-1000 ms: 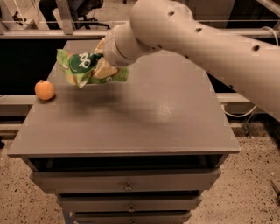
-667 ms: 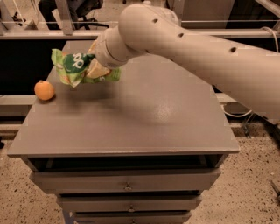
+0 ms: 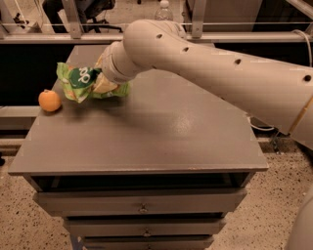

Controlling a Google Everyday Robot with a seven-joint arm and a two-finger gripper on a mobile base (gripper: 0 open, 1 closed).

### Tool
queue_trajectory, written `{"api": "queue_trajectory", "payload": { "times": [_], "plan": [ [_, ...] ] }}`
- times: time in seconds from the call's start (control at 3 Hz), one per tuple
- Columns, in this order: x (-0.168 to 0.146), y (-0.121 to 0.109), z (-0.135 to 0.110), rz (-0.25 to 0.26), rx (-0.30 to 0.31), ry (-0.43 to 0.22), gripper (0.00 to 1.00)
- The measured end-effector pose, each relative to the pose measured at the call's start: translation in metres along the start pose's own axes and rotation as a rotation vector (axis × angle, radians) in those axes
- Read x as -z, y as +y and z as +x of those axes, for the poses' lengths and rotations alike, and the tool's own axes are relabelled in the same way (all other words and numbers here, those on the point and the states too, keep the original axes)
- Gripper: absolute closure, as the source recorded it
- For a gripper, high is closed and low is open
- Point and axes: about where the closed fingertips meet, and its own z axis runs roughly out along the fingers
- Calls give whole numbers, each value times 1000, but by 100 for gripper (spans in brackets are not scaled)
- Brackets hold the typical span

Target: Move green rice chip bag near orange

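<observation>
The green rice chip bag is a crinkled light-green pouch with a dark green circle, held just above the far left of the grey table top. My gripper is shut on the bag's right side; the big beige arm comes in from the right and hides most of the fingers. The orange sits on the table at the left edge, a short gap left of and below the bag.
The table is a grey cabinet with drawers under its front edge. A metal rail runs behind it, with a water bottle and an office chair beyond. Speckled floor lies either side.
The gripper has carried the bag further left and a little lower, closer to the orange. The orange has not moved.
</observation>
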Motion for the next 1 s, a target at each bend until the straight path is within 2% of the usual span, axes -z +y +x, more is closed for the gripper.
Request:
{"api": "queue_trajectory", "payload": {
  "times": [0.33, 1.0],
  "plan": [
    [-13, 11, 6, -14, -22, 5, 82],
    [-19, 18, 7, -26, -41, 3, 36]
  ]
}}
